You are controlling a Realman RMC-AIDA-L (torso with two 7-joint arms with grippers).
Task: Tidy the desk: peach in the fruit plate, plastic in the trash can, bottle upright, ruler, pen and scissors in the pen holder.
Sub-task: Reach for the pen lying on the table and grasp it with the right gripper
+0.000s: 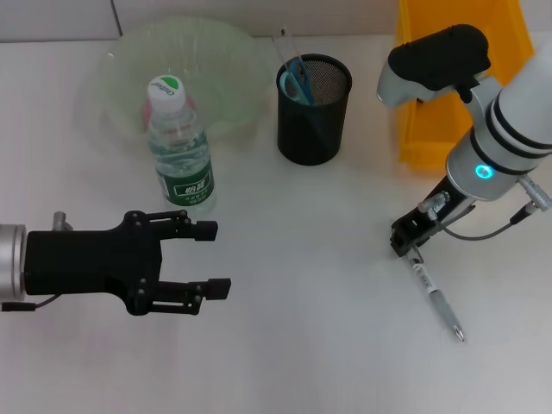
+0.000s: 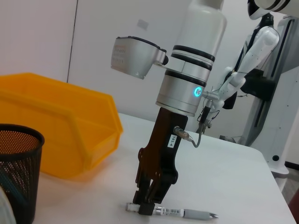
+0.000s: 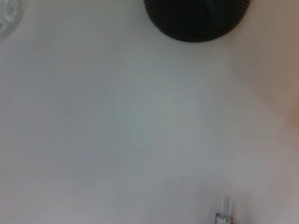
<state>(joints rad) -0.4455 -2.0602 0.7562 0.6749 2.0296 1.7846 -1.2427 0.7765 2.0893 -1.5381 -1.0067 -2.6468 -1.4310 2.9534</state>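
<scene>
A pen (image 1: pixel 436 295) lies on the white desk at the right. My right gripper (image 1: pixel 407 245) reaches down onto its far end and is closing on it; the left wrist view shows the fingers (image 2: pixel 145 205) around the pen (image 2: pixel 177 213), which rests on the table. The black mesh pen holder (image 1: pixel 314 108) holds blue-handled scissors (image 1: pixel 296 79) and a thin clear ruler (image 1: pixel 284 43). The bottle (image 1: pixel 179 147) stands upright in front of the green fruit plate (image 1: pixel 216 60). A pinkish patch behind the bottle may be the peach. No plastic shows. My left gripper (image 1: pixel 212 257) hovers open at lower left.
The yellow trash can (image 1: pixel 440 95) stands at the back right, behind my right arm. The right wrist view shows the pen holder's base (image 3: pixel 196 18) and the pen's clicker end (image 3: pixel 225 210). Bare desk lies between the two grippers.
</scene>
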